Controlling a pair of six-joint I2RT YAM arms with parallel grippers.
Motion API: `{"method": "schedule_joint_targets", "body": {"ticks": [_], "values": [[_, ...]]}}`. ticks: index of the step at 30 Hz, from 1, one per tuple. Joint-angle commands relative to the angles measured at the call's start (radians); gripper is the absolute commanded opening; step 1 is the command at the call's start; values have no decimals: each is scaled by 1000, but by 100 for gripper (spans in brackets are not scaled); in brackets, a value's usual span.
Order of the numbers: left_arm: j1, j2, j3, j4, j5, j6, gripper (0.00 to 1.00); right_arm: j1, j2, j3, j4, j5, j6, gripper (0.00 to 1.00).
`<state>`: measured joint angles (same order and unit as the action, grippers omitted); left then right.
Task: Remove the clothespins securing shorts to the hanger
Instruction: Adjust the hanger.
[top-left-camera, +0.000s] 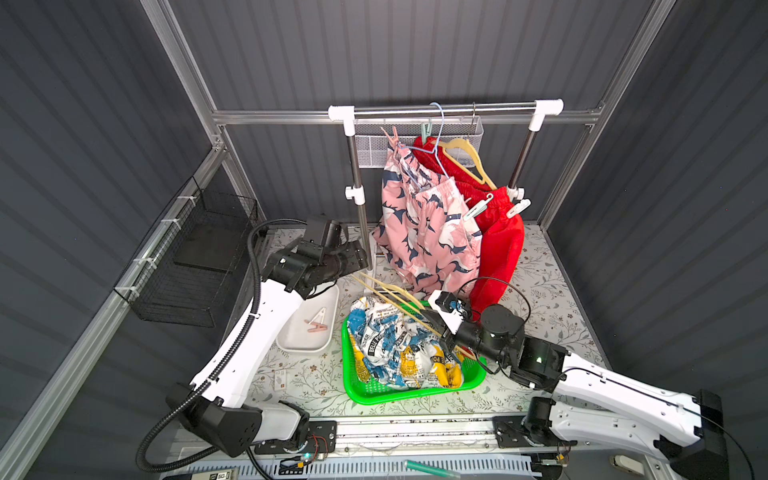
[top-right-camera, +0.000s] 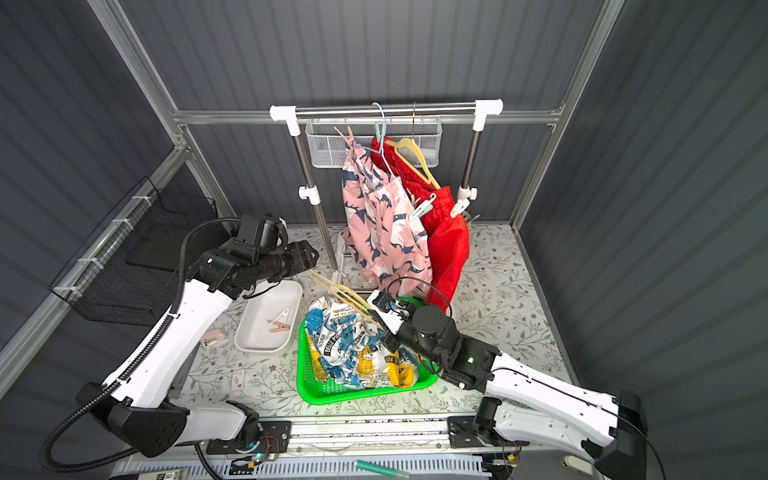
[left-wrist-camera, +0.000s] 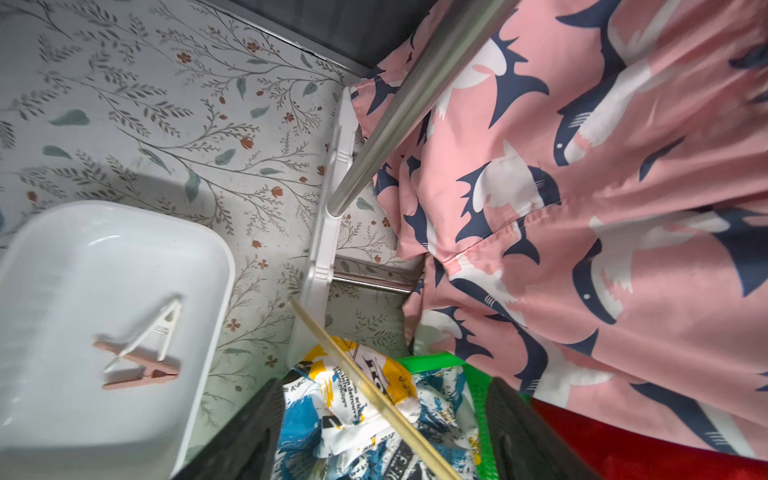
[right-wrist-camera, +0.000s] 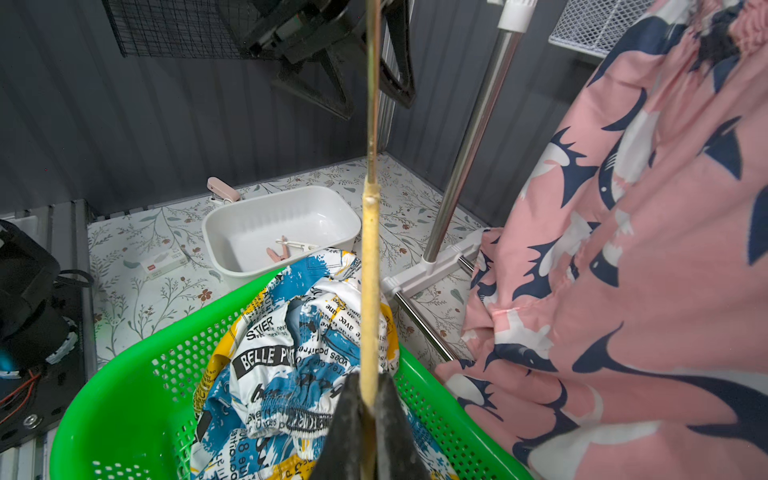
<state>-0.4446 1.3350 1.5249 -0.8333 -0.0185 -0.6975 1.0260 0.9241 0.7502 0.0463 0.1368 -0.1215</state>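
Right tool (right-wrist-camera: 365, 409) clamps tight on thin, pale-yellow hanger (right-wrist-camera: 370, 249) over crumpled printed shorts (right-wrist-camera: 291, 345) in perforated green basket (right-wrist-camera: 124, 407); left tool (left-wrist-camera: 385, 386) gapes empty. Two clothespins (left-wrist-camera: 141, 353) lie in smooth white tub (left-wrist-camera: 124, 257); four more grip pink shorts (top-left-camera: 424, 237) and red shorts (top-left-camera: 498, 245), hanging crowded on the rail (top-left-camera: 415, 110)

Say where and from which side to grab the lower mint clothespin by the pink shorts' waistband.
Pinch the lower mint clothespin at its hooked tail, sticking up off the pink shorts; its lower end seems clamped on the waistband. Come from the front, the robot's side: red shorts lie behind. The left end effector is open; the right end effector holds a yellow hanger.
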Motion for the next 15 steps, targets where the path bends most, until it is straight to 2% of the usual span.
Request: {"method": "schedule_joint_targets", "body": {"ticks": [1, 8, 11, 15], "values": [[31, -59, -65, 162, 159, -139, 77, -17, -8, -1, 60, -42, 50, 0], [78, -115, -230, 361, 293, -322, 72, -60, 20, 5, 97, -93, 106, 0], [84, -125, -289, 453, 337, -403, 64, -73, 27, 6, 114, -104, 131, 0], [85, -137, -347, 560, 374, -488, 63, -80, 35, 7, 140, -113, 153, 0]]}}
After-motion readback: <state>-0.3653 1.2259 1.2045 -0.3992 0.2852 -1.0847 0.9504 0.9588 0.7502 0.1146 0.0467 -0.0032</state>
